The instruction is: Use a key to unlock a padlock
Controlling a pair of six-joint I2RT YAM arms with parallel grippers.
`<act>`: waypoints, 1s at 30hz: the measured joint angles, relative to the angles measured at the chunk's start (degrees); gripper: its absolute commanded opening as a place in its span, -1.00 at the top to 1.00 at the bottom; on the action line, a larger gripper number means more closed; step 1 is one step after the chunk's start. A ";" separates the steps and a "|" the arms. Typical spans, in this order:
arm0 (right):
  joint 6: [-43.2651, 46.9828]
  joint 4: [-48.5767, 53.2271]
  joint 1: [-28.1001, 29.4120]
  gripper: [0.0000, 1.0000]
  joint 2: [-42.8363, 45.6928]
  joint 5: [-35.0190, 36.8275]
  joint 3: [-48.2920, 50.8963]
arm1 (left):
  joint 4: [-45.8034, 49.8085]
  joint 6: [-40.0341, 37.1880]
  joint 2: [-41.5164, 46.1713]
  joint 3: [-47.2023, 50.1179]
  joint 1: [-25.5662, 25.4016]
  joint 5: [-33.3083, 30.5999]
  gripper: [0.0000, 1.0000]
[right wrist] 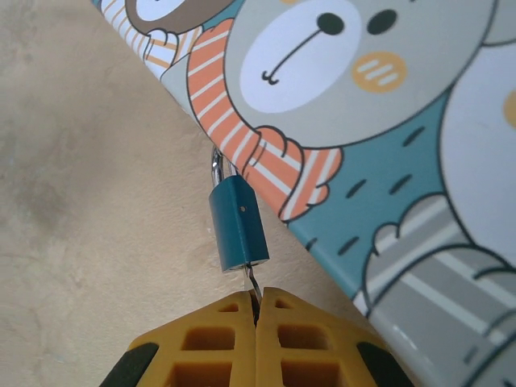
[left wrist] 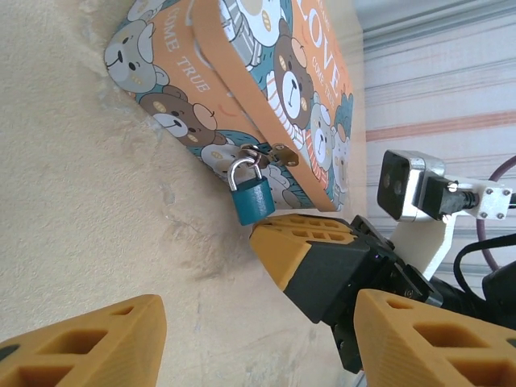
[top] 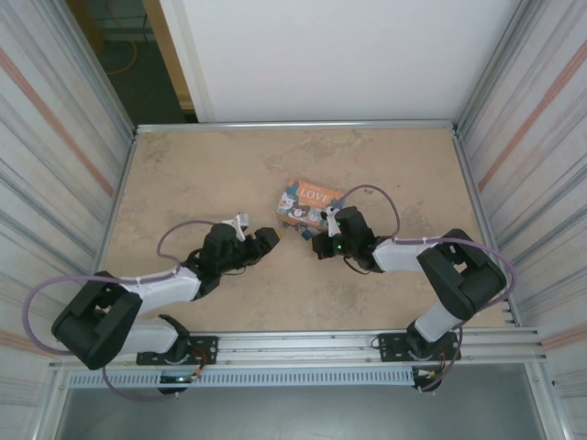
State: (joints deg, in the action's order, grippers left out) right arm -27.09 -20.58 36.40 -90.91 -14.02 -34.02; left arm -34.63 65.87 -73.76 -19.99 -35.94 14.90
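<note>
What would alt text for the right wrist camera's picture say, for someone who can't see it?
The right gripper pinches a thin key stuck into the bottom of a small teal padlock. The padlock sits at the edge of a tin printed with cartoon bears, over a beige table.

Bright, even light — soft shadows, sharp close-ups

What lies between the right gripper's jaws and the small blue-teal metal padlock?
A thin silver key shaft, entering the padlock's underside; the right wrist view shows it.
</note>
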 measured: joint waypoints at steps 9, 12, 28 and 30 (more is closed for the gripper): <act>-10.91 1.46 0.33 1.00 1.18 -1.18 0.00 | -12.83 5.31 -9.16 0.55 0.00 1.55 -0.24; -14.73 1.46 0.39 1.00 1.18 -1.57 0.00 | -17.46 6.88 -13.66 0.63 0.00 2.16 -0.19; -21.59 1.75 1.03 1.00 1.18 -2.32 -0.17 | -38.32 14.64 -32.94 -2.25 -0.02 5.60 -0.01; -21.86 1.88 1.03 1.00 1.18 -2.32 -0.28 | -39.58 15.37 -34.10 -3.08 -0.07 5.66 -0.01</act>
State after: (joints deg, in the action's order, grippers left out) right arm -48.95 -18.70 37.43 -89.73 -16.34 -34.30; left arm -74.22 81.23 -107.85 -23.07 -36.01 20.56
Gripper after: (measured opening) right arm 0.060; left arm 0.507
